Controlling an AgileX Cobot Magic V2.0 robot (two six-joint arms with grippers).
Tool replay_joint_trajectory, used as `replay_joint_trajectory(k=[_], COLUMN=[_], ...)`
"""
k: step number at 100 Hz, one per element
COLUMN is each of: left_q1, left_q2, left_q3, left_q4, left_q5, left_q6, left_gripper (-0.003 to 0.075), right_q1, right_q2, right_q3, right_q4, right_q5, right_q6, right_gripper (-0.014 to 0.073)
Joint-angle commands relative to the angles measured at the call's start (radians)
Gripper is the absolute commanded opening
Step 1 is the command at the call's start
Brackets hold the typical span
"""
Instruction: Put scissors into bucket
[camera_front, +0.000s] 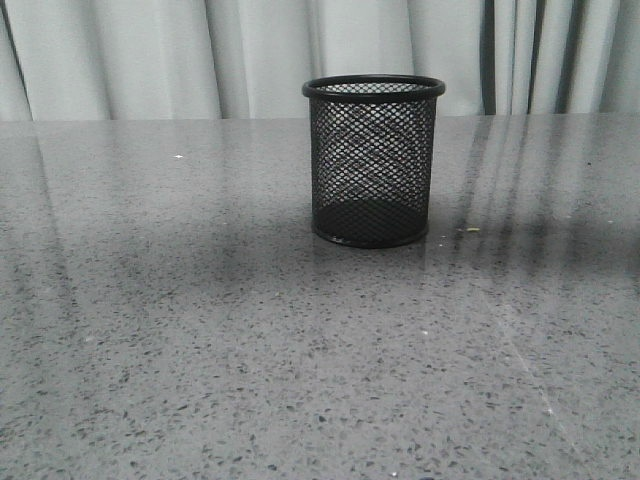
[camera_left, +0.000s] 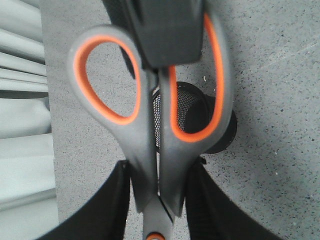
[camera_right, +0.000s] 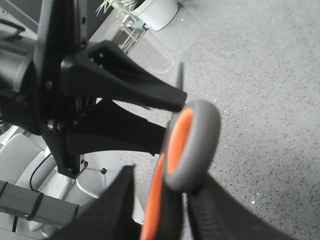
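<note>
left gripper clamps the scissors (camera_left: 150, 150) above the bucket (camera_front: 373, 160).
left gripper (camera_left: 157, 200) pinches the shanks near the pivot; right gripper (camera_right: 160, 200) closes on a handle loop (blurred). bucket stands upright on the grey table (camera_front: 180, 330).

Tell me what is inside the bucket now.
Nothing shows inside the bucket: through its mesh in the front view only the dark base appears. In the left wrist view the scissors are above it and cover part of the opening, so that part is hidden.
</note>
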Motion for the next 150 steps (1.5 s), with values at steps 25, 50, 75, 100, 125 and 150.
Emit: replay_joint_trajectory(k=[25,50,75,100,125,150], left_q1=[-0.011,-0.009,0.025,0.229,0.415,0.450], left_q2=[-0.037,-0.047,-0.111,-0.198,-0.265,-0.274], left_q3=[-0.025,-0.025,-0.025,-0.025,-0.025,-0.025], left_q4=[-0.108,-0.111,-0.076,-0.073,-0.077,-0.111], left_q5=[-0.057,-0.059,-0.067,-0.072,-0.072,-0.072], left_q6=[-0.013,-0.091,-0.177,-0.276,-0.281,-0.281], left_gripper=[0.0071,0.0403,0.0483,0.0483,0.0483,0.0483], right_q1=[0.021,0.021,0.021,0.021,0.021,0.021], right_q2=[-0.016,-0.016,-0.016,-0.016,-0.016,-0.014], right_q3=[-0.035,-0.035,-0.088,-0.252,-0.480,-0.573], right_q4=[0.073,0.073,0.018,-0.294,-0.735,-0.902], right_q5=[-0.026,-0.034,-0.048,-0.060,0.088,0.277], right_q6=[-0.039,-0.039,-0.039,0.144,0.425,0.512], right_gripper=[-0.0071,-0.0071,-0.0052,-0.0046,-0.0046,-0.0046])
